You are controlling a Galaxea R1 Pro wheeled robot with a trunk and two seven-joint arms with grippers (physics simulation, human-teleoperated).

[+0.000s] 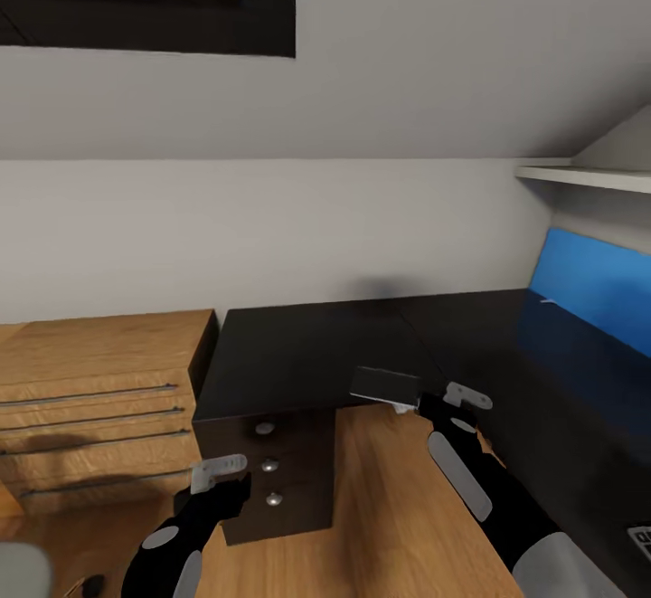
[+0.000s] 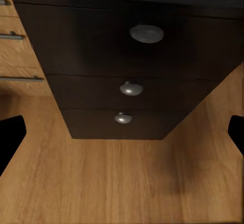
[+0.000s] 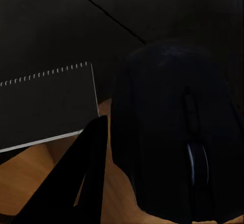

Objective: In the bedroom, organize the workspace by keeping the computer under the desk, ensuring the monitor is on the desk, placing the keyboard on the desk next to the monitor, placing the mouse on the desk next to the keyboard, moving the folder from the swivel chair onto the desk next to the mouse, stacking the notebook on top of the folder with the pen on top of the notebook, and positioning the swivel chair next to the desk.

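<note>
Pale grey walls fill the upper half of the head view, with a dark-framed panel at the upper left and a white shelf (image 1: 588, 176) at the right edge. Below them the desk (image 1: 316, 354) spreads its glossy black L-shaped top across the centre and down the right side, above a wooden floor (image 1: 389, 507). At the left of the frame stands a light wooden counter (image 1: 99, 399) with long bar handles on its drawers. Under the desk's near left corner sits the dark three-drawer unit (image 1: 280, 471), its silver knobs (image 2: 131, 88) in a row in the left wrist view. A bright blue panel stands against the wall at the right of the frame, and the pen (image 1: 546, 300), a thin white stick, rests at its left edge. A dark notebook (image 1: 387, 387) with a stitched edge overhangs the desk's inner corner, lower centre. A corner of the keyboard (image 1: 640, 539) peeks in at the lower right edge.

The right gripper (image 1: 425, 406) is closed around a black mouse (image 3: 173, 132) just beside the notebook. The left gripper (image 1: 215, 480) hangs at the lower left in front of the drawer unit, its fingers (image 2: 11, 137) spread apart with nothing between them.
</note>
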